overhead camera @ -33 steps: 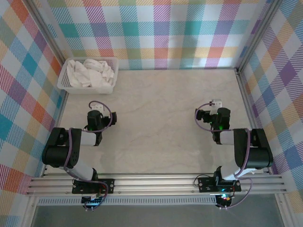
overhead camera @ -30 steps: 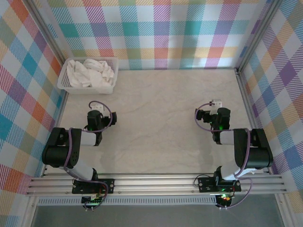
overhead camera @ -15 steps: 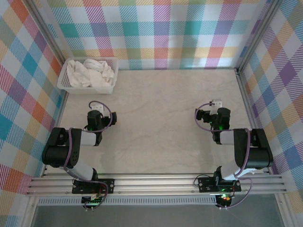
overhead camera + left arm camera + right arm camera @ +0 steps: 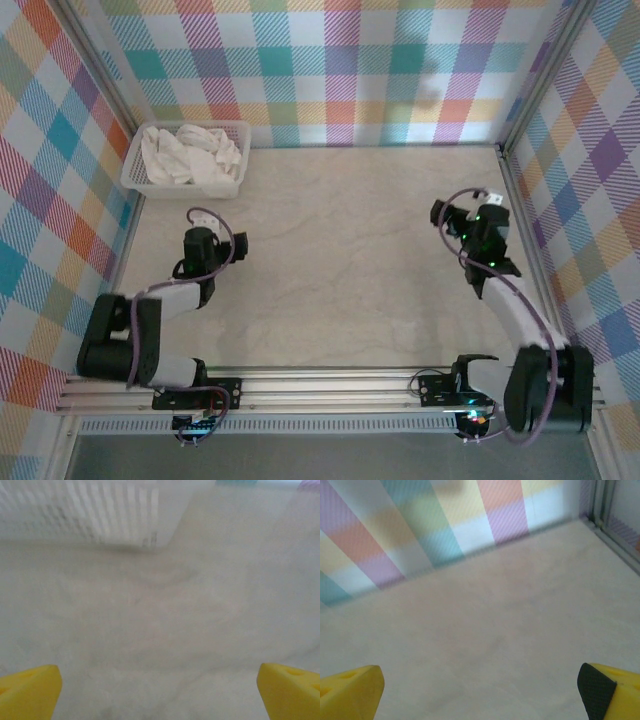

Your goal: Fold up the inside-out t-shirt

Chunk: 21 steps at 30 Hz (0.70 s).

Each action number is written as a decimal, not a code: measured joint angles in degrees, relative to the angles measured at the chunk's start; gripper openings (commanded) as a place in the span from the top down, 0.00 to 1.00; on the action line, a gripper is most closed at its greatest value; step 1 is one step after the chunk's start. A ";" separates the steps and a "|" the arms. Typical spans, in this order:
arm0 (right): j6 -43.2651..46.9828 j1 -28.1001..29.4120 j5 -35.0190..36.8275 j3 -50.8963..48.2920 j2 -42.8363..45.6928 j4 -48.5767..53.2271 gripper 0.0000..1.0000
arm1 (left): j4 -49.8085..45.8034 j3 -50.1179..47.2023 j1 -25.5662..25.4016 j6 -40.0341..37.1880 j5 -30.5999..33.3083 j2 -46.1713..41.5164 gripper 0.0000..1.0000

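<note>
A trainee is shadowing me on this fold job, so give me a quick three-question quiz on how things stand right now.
1. Where is the white t-shirt? A) bunched in the mesh basket B) spread flat mid-table C) draped over an arm
2. True or false: the t-shirt lies folded on the table.
3. Fill in: the left pincer and the right pincer both stand ___, holding nothing.
Key: 1 A; 2 false; 3 open.
</note>
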State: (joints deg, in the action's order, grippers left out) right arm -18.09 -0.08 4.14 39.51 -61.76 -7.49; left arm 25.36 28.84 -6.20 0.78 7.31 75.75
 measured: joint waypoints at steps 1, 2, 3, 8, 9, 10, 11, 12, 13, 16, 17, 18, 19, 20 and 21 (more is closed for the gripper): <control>-1.92 0.15 -2.10 3.04 1.46 3.26 0.00 | -4.17 2.95 -0.17 1.49 0.85 -3.21 0.00; -3.10 0.44 -4.17 5.46 1.90 5.70 0.00 | -7.80 6.32 -0.31 3.10 1.81 -5.51 0.00; -4.17 1.05 -6.78 8.22 1.70 8.50 0.00 | -11.50 10.38 -0.26 4.87 2.89 -6.99 0.00; -4.79 8.96 -20.63 24.30 -9.81 25.33 0.00 | -29.68 34.71 2.38 14.78 4.52 -1.03 0.00; -4.28 10.38 -22.40 26.84 -12.41 28.06 0.00 | -32.24 39.15 3.43 16.15 4.20 1.86 0.00; -3.67 11.87 -24.28 29.27 -15.23 30.97 0.00 | -35.80 45.03 4.92 17.97 3.72 6.43 0.00; -3.30 13.11 -25.77 30.69 -17.29 33.31 0.00 | -38.40 50.14 6.34 19.54 3.34 11.08 0.00; -2.99 14.01 -26.97 31.30 -18.58 35.08 0.00 | -40.87 54.84 7.56 20.96 3.04 15.63 0.00; -2.73 14.60 -28.00 31.39 -19.45 36.85 0.00 | -43.91 60.22 8.85 22.56 2.67 20.98 0.00; -2.43 14.73 -29.53 31.32 -20.17 40.79 0.00 | -52.37 75.69 11.58 25.38 2.19 36.72 0.00; -2.43 14.69 -29.88 31.32 -20.15 41.42 0.00 | -54.82 81.50 12.13 25.59 1.84 42.34 0.00; -2.40 14.69 -30.12 31.30 -20.09 41.66 0.00 | -56.43 85.94 12.44 25.59 1.51 46.73 0.00; -2.40 14.69 -30.34 31.26 -20.09 41.90 0.00 | -58.14 91.69 12.83 25.46 0.46 52.00 0.00; -2.40 14.69 -30.51 31.12 -20.09 42.05 0.00 | -59.06 96.87 13.09 25.29 -1.11 56.81 0.00; -2.36 14.69 -30.71 31.04 -20.09 42.29 0.00 | -59.67 100.78 13.25 25.11 -2.58 60.48 0.00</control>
State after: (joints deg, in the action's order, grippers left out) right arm -20.45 14.61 -26.57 70.54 -81.84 34.81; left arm -34.30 129.62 7.05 25.89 4.73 136.22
